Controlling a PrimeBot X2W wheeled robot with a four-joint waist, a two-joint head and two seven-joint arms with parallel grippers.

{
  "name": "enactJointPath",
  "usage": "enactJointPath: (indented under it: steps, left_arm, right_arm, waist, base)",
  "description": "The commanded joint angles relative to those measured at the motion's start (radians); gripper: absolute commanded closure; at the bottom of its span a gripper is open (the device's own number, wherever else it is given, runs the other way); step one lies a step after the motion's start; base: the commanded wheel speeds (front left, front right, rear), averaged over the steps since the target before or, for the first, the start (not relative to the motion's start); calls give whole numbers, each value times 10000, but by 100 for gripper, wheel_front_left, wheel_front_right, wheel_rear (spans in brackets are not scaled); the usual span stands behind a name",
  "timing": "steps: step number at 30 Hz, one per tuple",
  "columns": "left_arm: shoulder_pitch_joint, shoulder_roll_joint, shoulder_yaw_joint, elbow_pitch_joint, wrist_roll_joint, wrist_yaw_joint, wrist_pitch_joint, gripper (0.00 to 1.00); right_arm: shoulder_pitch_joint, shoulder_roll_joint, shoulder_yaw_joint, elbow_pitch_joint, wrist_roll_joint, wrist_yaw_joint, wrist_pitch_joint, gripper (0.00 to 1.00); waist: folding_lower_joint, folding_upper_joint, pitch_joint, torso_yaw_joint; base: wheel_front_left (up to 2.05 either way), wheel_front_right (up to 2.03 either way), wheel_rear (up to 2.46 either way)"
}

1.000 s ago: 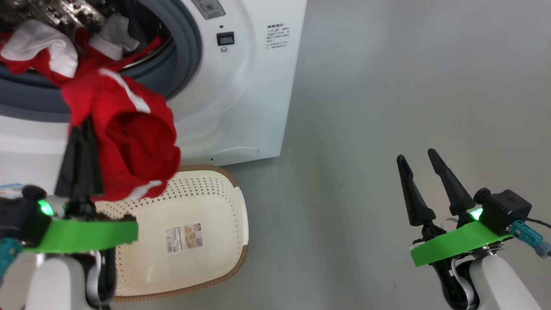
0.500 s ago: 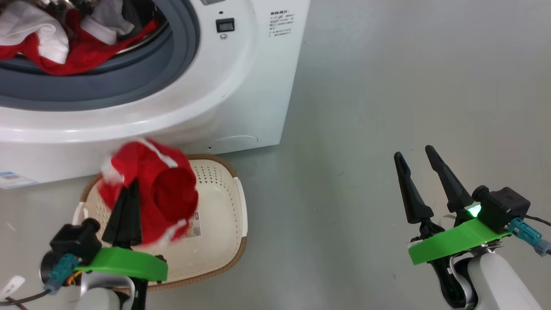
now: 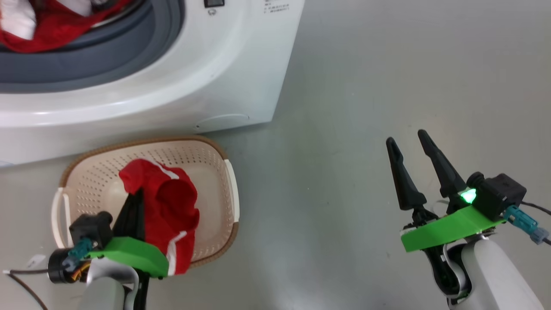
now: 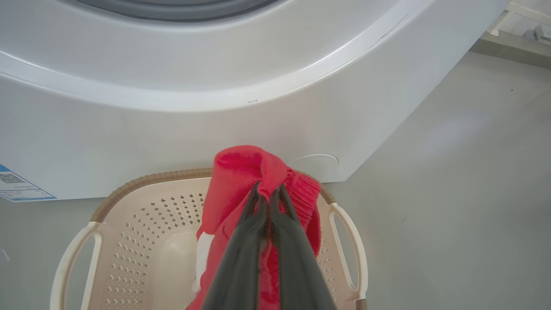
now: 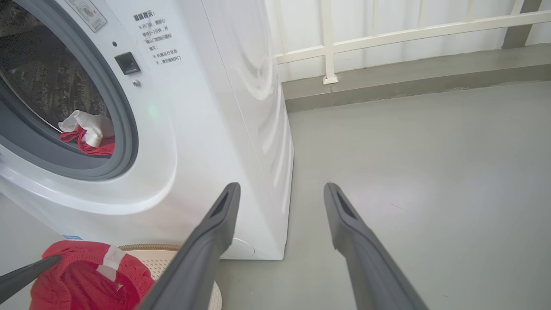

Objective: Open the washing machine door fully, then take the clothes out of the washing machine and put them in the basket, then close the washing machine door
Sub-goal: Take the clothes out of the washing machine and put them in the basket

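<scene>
Left jaws pinching red garment [image 3: 172, 206] over basket [image 3: 92, 183], right jaws apart

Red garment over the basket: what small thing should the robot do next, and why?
Probably open the left pincer and drop it. The pincer is shut on the red garment, which hangs over the basket. More red clothes lie in the washing machine.

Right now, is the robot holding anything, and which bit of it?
Yes. The left gripper is shut on a red garment, pinching a bunched fold near its top, over the basket. The right gripper is open and empty.
</scene>
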Motion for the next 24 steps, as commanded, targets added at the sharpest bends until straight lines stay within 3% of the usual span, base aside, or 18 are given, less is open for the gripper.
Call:
enactJointPath:
  steps: [1,24]
  left_arm:
    - [-121,122,299,-48,122,-38,-63,100]
    - [-3211,1031,288,4217,1246,61,-63,100]
  right_arm:
    - [-168,-22,220,-286,36,63,-65,0]
    - [-1231,325,328,-666,128,63,-65,0]
  waist:
    - [0,-1,356,-134]
    - [0,-1,2768,-771]
  base:
    - [0,0,0]
    - [0,0,0]
